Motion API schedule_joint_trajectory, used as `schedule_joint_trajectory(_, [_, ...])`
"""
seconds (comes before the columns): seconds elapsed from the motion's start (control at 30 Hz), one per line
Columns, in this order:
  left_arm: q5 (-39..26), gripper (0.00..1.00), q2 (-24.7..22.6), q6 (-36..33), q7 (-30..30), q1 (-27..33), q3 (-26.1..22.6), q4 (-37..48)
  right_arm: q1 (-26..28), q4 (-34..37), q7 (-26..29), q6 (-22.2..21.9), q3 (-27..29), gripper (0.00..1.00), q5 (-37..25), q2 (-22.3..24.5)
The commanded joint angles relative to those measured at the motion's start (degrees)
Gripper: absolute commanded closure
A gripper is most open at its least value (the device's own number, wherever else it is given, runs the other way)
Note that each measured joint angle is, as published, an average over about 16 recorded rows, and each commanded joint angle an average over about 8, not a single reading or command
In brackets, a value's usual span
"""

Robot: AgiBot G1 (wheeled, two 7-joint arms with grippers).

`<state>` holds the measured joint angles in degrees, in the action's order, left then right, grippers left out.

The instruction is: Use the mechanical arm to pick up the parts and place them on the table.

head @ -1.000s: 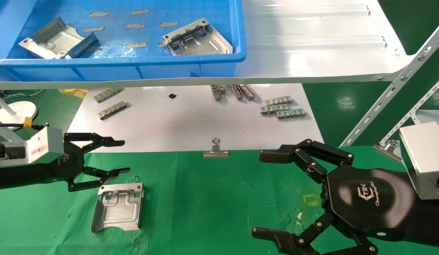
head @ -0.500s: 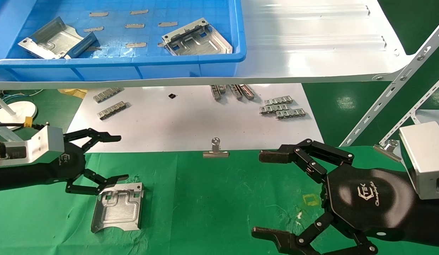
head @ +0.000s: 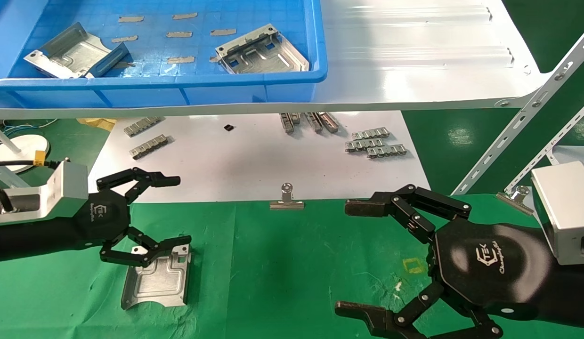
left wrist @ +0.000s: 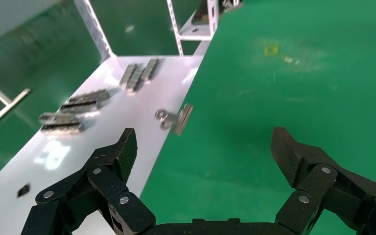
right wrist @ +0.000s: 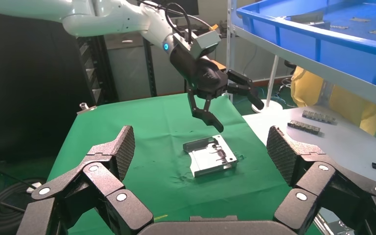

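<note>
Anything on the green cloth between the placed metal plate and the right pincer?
No. In the head view, only bare green cloth lies between the metal plate and the right pincer.

Left gripper (head: 179,212) and right gripper (head: 351,256) both hover with jaws spread wide.

The left gripper's (head: 179,212) lower finger (head: 146,249) covers the far edge of the part (head: 155,280) on the table (head: 282,263). The blue bin (head: 179,89) is cropped beyond that part. The small black item (head: 229,127) is possibly a clip.
</note>
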<state>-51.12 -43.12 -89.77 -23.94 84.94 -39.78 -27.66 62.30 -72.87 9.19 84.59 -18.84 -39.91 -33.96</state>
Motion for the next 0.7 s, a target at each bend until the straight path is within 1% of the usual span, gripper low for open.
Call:
schedule_joint_trajectory(0.03, [0.4,0.00,0.4,0.2,1.7,-1.1,1.1,-2.2,0.0,0.0,0.0,0.0,0.0,0.00,0.0,0.0])
schedule_joint_trajectory(0.7, [4.9,0.00,4.3,2.2,18.4,-12.4,12.6,-24.4,0.0,0.0,0.0,0.0,0.0,0.00,0.0,0.0])
